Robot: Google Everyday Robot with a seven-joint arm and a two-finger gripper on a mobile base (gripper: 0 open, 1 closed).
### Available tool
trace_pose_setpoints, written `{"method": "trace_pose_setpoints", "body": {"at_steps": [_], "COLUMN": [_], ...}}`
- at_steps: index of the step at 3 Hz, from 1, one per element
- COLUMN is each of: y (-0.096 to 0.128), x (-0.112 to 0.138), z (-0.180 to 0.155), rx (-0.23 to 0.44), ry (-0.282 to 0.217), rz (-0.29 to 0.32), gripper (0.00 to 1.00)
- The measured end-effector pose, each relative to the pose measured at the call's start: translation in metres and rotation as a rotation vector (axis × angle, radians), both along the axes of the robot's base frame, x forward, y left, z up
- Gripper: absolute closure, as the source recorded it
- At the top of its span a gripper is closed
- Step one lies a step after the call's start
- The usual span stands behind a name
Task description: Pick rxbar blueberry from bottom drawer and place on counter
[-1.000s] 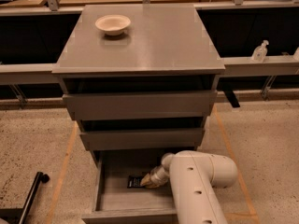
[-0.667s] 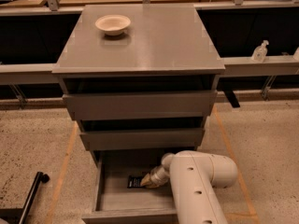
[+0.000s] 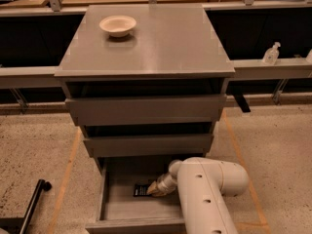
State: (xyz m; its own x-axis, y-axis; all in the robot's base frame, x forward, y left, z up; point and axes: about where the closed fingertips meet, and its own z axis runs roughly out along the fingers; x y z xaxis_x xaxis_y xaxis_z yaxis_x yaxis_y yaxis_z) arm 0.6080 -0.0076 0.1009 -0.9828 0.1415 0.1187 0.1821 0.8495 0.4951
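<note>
The rxbar blueberry (image 3: 141,190) is a small flat black bar lying on the grey floor of the open bottom drawer (image 3: 126,210). My gripper (image 3: 152,190) is down inside the drawer at the bar's right end, touching or overlapping it. My white arm (image 3: 207,194) reaches in from the lower right and hides the drawer's right side. The counter (image 3: 165,38) is the large grey slab on top of the drawer unit.
A cream bowl (image 3: 117,25) sits on the counter's back left. The two upper drawers (image 3: 146,110) stand partly pulled out above the bottom one. A clear bottle (image 3: 271,53) stands on the rail at right. A black bar (image 3: 33,204) lies on the floor at lower left.
</note>
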Motion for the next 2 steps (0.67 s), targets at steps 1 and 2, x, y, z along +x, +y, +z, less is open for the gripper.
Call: {"method": "trace_pose_setpoints", "body": {"at_steps": [1,2], "y": [0.0000,0.0000], "x": [0.0000,0.0000], "z": [0.0001,0.0001], "rx": [0.000,0.000], "ry": [0.000,0.000], "rz": [0.000,0.000], "gripper": [1.00,1.00]}}
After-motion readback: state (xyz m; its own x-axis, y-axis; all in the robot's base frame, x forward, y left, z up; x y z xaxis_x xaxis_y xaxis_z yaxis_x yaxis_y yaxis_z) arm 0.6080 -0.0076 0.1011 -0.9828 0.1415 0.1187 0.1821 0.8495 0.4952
